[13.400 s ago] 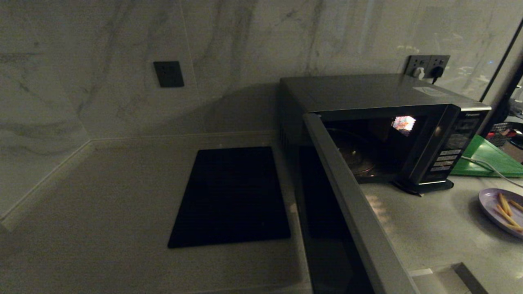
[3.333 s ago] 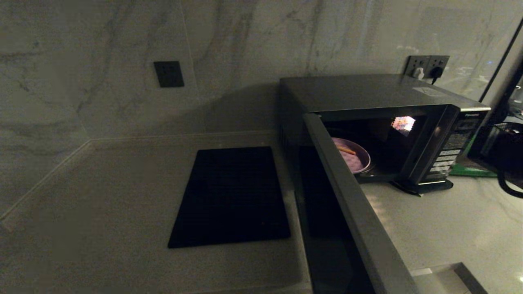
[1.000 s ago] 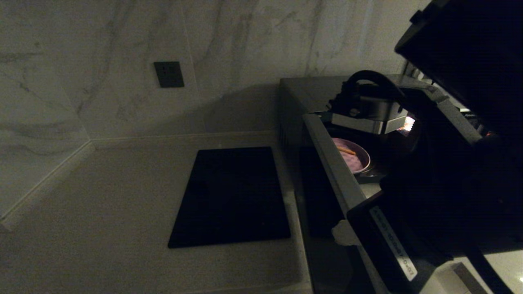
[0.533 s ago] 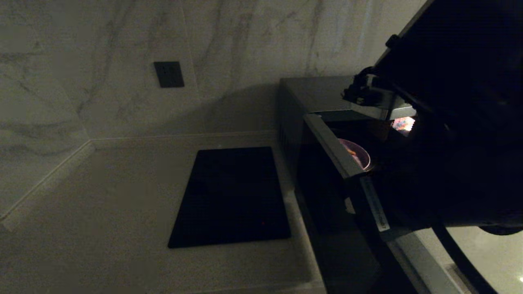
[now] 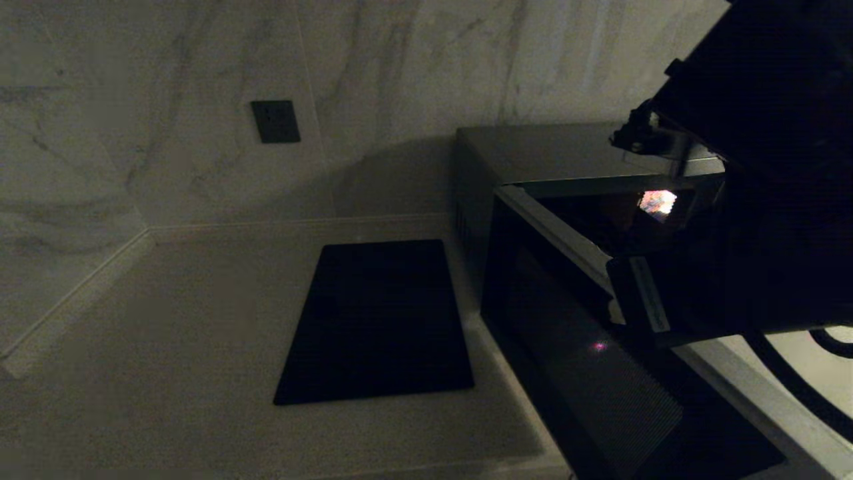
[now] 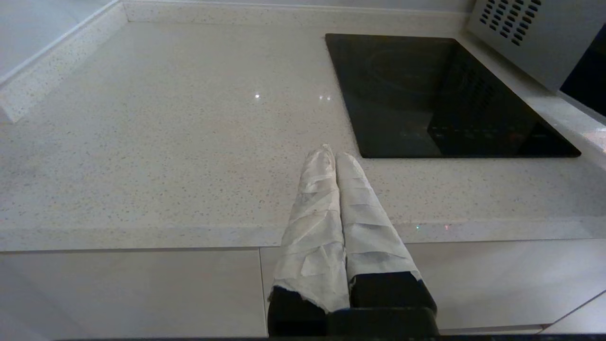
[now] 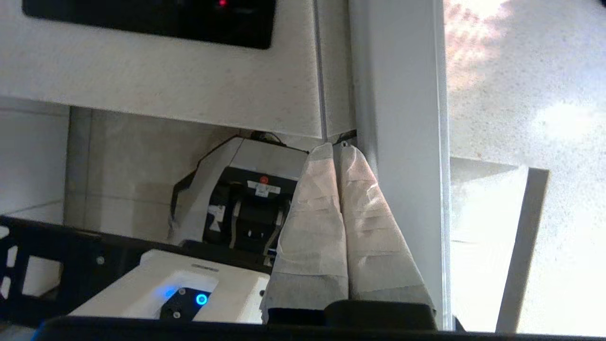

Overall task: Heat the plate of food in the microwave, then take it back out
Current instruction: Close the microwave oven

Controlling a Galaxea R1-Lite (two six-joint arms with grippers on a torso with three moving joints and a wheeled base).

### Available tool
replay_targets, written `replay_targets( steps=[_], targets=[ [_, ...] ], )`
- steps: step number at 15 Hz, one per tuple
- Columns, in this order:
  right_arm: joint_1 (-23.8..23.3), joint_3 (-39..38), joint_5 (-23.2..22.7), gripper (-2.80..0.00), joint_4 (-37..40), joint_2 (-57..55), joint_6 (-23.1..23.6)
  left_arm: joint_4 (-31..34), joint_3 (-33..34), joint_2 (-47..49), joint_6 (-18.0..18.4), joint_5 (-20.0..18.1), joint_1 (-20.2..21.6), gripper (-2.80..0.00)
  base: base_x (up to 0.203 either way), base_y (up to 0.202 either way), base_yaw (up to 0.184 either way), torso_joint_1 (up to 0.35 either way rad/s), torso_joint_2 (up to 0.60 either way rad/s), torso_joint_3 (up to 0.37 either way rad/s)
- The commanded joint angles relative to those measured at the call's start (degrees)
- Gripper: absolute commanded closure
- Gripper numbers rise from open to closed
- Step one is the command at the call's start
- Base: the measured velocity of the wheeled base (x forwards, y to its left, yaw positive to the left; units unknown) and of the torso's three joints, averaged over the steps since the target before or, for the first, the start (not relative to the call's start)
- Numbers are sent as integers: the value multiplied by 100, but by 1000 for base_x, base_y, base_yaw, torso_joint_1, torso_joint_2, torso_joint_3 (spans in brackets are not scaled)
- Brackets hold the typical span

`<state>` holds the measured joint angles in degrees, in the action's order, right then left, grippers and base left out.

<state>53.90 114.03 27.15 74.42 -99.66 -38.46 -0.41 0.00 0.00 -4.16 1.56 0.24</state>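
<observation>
- A dim kitchen corner: marble-veined wall tiles (image 5: 166, 100) rise behind a pale speckled stone countertop (image 6: 165, 142), and a dark wall socket plate (image 5: 275, 121) sits on the tiles to the left of the appliance.
- The microwave (image 5: 533, 150), a boxy silver-grey unit, stands on the right of the counter against the wall, with a small lit patch glowing inside its cavity.
- Its dark glass door (image 5: 573, 347) hangs partly open, swung out toward the camera, and its pale edge strip runs along the top in the head view.
- The right arm (image 5: 766, 200) fills the right of the head view as a dark mass, reaching across in front of the cavity to the door's outer edge.
- A flat black cooktop panel (image 5: 380, 320) lies set into the counter just left of the microwave.
- The plate of food cannot be seen; the door and the arm cover the cavity opening.
- The right gripper (image 7: 335, 148) has its white-wrapped fingers pressed together with nothing between them, their tips lying against the door's pale edge strip (image 7: 402, 142).
- The left gripper (image 6: 331, 154) is parked low by the counter's front edge, left of the cooktop, its taped fingers closed on nothing.
</observation>
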Motion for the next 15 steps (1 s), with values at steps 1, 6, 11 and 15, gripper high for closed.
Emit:
replay_targets(
  steps=[1, 6, 11, 15],
  targets=[
    [-184, -4, 10, 0, 92, 86, -41, -2, 0, 9, -6, 2, 2, 0, 0, 0, 0, 0, 0, 0],
    [-722, -141, 18, 0, 301, 228, -205, -2, 0, 1, -6, 2, 2, 0, 0, 0, 0, 0, 0, 0],
    [-1339, -287, 18, 0, 301, 382, -206, -2, 0, 9, -6, 2, 2, 0, 0, 0, 0, 0, 0, 0],
    [-2018, -443, 19, 0, 295, 395, -206, -2, 0, 9, -6, 2, 2, 0, 0, 0, 0, 0, 0, 0]
  ],
)
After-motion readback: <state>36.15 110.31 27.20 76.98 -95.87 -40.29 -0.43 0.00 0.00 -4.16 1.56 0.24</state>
